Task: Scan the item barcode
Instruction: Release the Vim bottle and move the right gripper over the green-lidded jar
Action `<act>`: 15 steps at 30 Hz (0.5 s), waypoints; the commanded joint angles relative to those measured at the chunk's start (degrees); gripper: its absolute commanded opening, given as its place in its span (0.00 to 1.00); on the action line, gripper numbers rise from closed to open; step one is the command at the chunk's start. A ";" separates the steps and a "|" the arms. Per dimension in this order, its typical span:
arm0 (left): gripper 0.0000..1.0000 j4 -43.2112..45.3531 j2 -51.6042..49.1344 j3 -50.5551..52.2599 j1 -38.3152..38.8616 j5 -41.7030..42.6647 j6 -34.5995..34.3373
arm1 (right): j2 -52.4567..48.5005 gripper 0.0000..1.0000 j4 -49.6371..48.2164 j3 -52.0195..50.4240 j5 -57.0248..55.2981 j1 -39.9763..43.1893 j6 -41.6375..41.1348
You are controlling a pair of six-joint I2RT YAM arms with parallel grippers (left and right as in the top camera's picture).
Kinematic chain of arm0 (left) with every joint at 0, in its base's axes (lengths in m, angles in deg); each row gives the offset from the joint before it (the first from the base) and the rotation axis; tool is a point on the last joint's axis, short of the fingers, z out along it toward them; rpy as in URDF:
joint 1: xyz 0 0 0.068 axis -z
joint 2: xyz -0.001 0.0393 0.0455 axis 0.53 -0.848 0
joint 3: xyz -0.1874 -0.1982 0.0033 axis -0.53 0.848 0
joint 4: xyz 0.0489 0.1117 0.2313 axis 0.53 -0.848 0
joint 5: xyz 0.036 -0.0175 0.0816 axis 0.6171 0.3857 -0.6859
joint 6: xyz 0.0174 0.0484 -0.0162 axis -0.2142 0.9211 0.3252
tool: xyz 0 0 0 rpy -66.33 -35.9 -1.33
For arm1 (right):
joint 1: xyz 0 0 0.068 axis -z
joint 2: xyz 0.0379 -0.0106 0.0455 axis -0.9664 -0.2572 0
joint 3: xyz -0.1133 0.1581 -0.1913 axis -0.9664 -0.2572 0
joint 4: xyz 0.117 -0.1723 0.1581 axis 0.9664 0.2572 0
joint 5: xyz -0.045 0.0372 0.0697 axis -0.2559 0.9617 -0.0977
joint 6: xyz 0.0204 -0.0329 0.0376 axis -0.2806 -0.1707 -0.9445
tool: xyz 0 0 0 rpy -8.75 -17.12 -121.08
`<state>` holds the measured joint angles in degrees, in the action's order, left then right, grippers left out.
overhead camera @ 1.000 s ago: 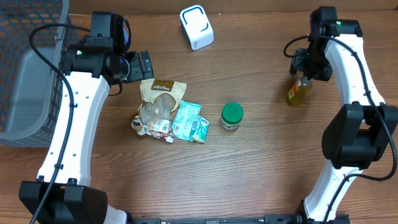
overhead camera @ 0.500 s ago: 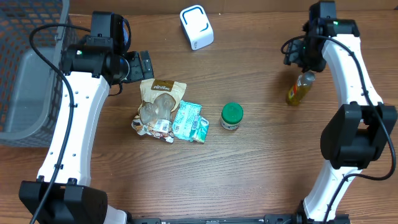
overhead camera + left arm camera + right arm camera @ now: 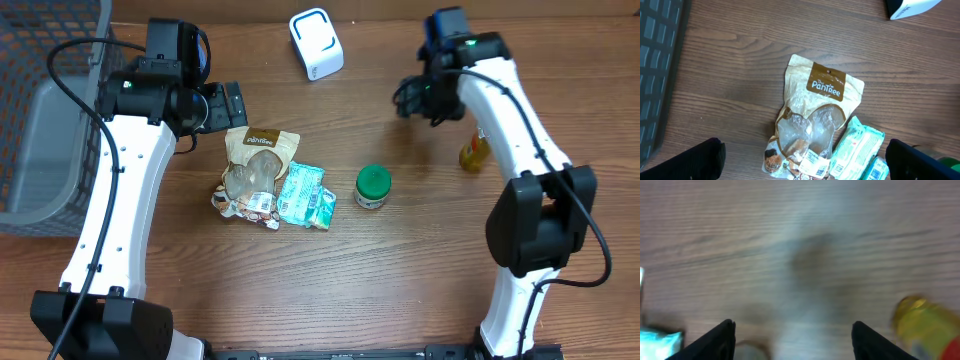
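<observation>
Grey basket (image 3: 40,120) hugs the table's left edge. Snack bag (image 3: 255,165) and teal packet (image 3: 305,195) lie left of centre, scanner (image 3: 316,43) by the far edge, bottle (image 3: 473,150) toward the right edge, jar (image 3: 372,186) mid-table. My left fingers (image 3: 705,157) and right fingers (image 3: 722,337) are spread wide, grasping nothing.

My left gripper (image 3: 228,104) spread wide, empty, pointing down, left arm arched forward, my right gripper (image 3: 795,342) parted, nothing between the fingers, right arm angled inward.
</observation>
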<state>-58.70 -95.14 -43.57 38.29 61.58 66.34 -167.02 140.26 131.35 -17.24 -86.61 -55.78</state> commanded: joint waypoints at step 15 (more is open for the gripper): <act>1.00 0.24 -0.15 -0.52 0.11 0.42 -0.37 | 0.94 1.00 6.95 -0.09 4.28 -10.67 -18.51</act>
<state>-58.68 -95.14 -43.57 38.29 61.58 66.34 -167.02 146.95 131.35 -16.14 -96.22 -70.17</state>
